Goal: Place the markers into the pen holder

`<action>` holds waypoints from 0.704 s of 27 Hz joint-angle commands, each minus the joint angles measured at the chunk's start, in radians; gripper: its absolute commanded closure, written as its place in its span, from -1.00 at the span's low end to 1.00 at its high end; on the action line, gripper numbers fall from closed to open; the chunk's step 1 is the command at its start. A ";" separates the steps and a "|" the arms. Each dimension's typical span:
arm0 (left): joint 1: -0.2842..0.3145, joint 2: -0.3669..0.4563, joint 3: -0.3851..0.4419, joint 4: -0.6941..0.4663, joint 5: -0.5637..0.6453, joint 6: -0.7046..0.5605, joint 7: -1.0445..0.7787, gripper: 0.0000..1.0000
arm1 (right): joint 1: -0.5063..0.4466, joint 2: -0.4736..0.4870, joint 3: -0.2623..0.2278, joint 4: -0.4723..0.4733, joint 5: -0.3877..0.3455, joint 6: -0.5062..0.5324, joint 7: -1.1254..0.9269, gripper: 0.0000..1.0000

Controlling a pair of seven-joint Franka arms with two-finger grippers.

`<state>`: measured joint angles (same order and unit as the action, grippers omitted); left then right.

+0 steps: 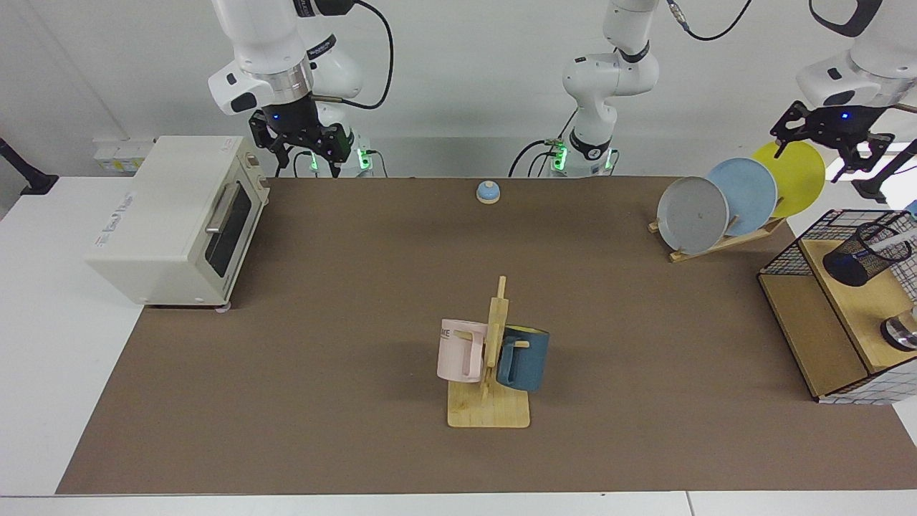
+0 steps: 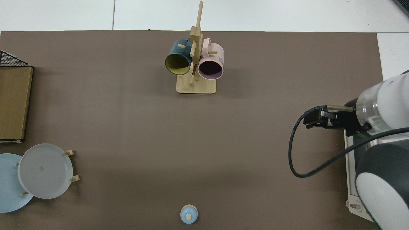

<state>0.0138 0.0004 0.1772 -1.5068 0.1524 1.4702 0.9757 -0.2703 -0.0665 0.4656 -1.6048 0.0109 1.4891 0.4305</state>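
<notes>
My left gripper (image 1: 824, 140) is up in the air by the yellow plate (image 1: 795, 175), fingers spread, holding nothing. The pen holder (image 1: 863, 254) sits below it and a bit further out toward the table's end, on the wooden shelf (image 1: 856, 304) inside the wire basket (image 1: 788, 254). One marker (image 1: 895, 244) is already in the cup: white barrel leaning out over the rim, tilted, not upright. I see no other marker loose on the mat (the top view cuts the cup off, so no help there). Judgement: the drop looks done, and any further marker would fall to the left arm, since it is far nearer. My right gripper (image 1: 304, 143) waits, fingers apart, beside the toaster oven (image 1: 172, 215), well away.
</notes>
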 commanded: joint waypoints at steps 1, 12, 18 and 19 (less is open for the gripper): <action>-0.061 -0.040 0.035 -0.049 -0.086 -0.014 -0.198 -1.00 | -0.024 -0.007 0.013 -0.009 0.015 -0.001 -0.021 -1.00; -0.066 -0.065 -0.054 -0.107 -0.168 0.061 -0.515 -1.00 | -0.024 -0.007 0.013 -0.009 0.015 -0.001 -0.021 -1.00; -0.064 -0.065 -0.059 -0.116 -0.188 0.075 -0.546 -1.00 | -0.024 -0.007 0.013 -0.009 0.015 -0.001 -0.021 -1.00; -0.064 -0.065 -0.064 -0.116 -0.188 0.075 -0.552 -1.00 | -0.024 -0.009 0.013 -0.009 0.015 -0.001 -0.021 -1.00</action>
<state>-0.0375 -0.0282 0.1049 -1.5748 -0.0202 1.5123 0.4594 -0.2703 -0.0665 0.4656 -1.6048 0.0109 1.4891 0.4305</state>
